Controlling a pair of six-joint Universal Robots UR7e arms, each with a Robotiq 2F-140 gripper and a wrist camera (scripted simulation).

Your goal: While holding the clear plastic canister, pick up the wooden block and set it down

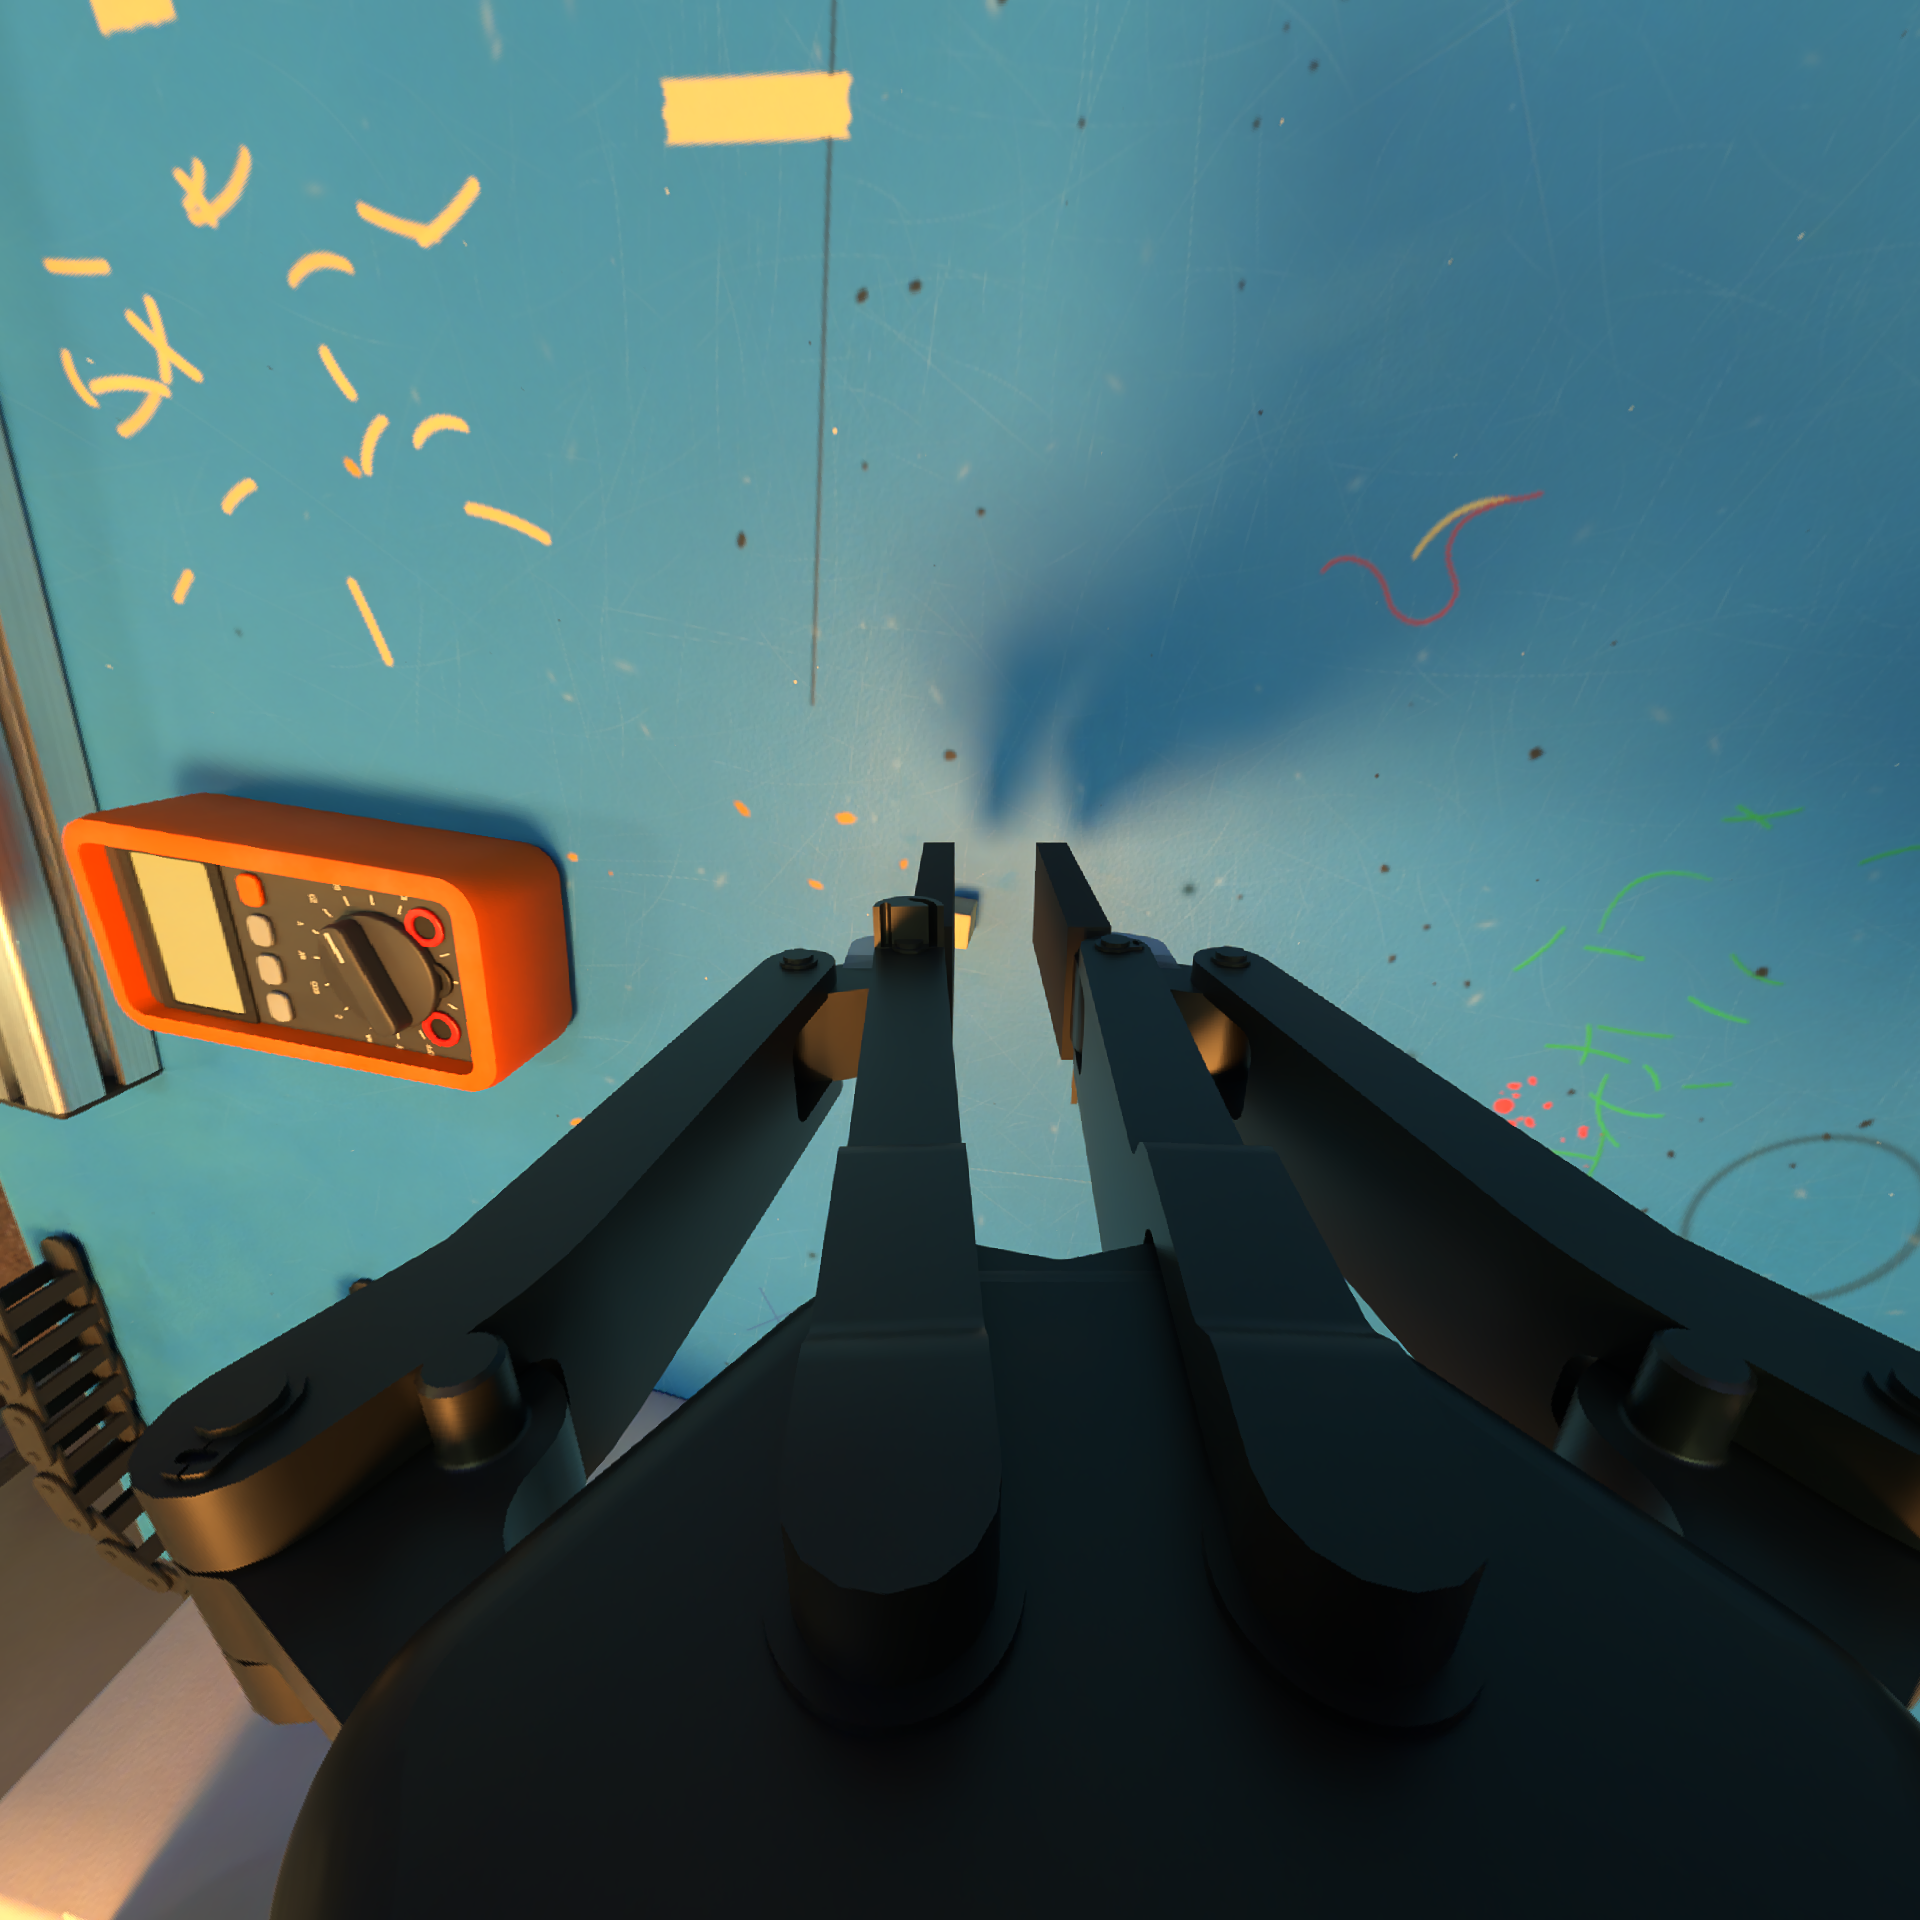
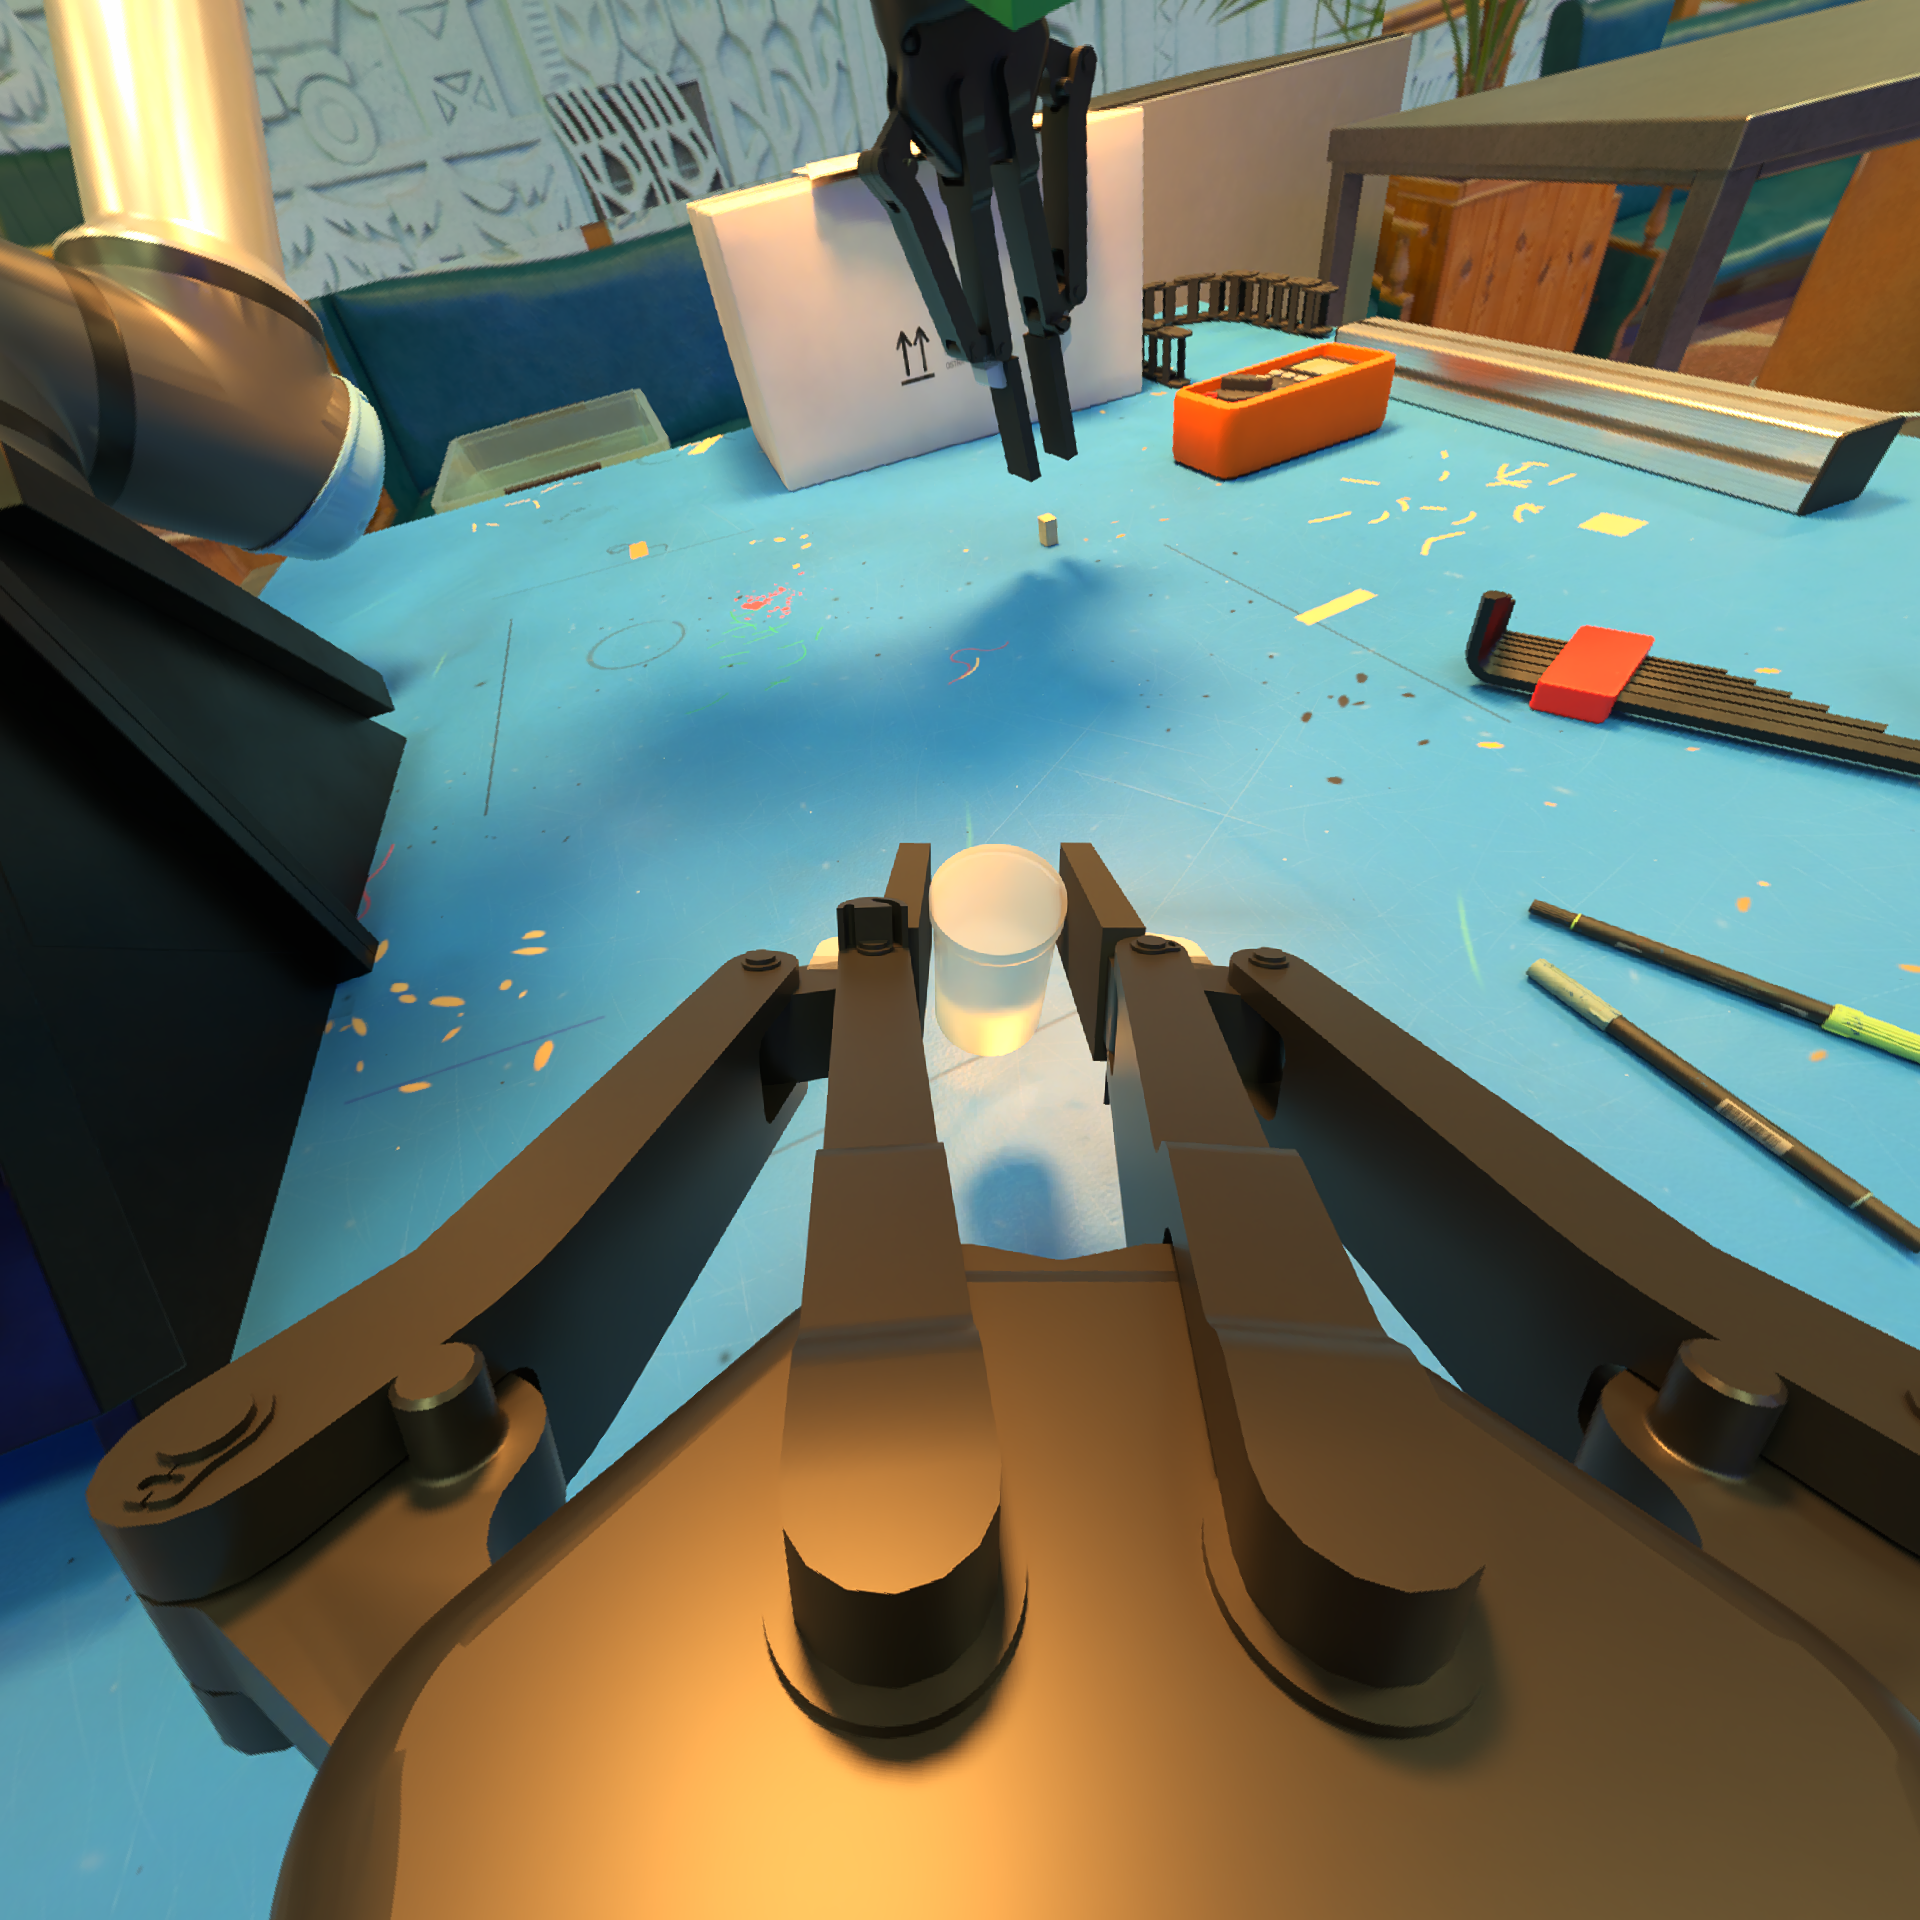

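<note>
The small wooden block (image 2: 1047, 530) stands upright on the blue table mat (image 2: 1143, 748), far from my right gripper. My left gripper (image 2: 1039, 457) hangs pointing down just above it, apart from it, with its jaws a narrow gap apart and empty. In the left wrist view the block (image 1: 967, 920) peeks out beside the left finger, below the gripper (image 1: 994, 857). My right gripper (image 2: 992, 862) is shut on the clear plastic canister (image 2: 995, 945) and holds it upright a little above the mat.
An orange multimeter (image 1: 312, 935) lies left of the block, also seen in the right wrist view (image 2: 1283, 405). A white box (image 2: 831, 312) stands behind. A hex key set (image 2: 1662, 686), two pens (image 2: 1714, 1091), an aluminium profile (image 2: 1621, 405) and a clear tray (image 2: 551, 447) sit around.
</note>
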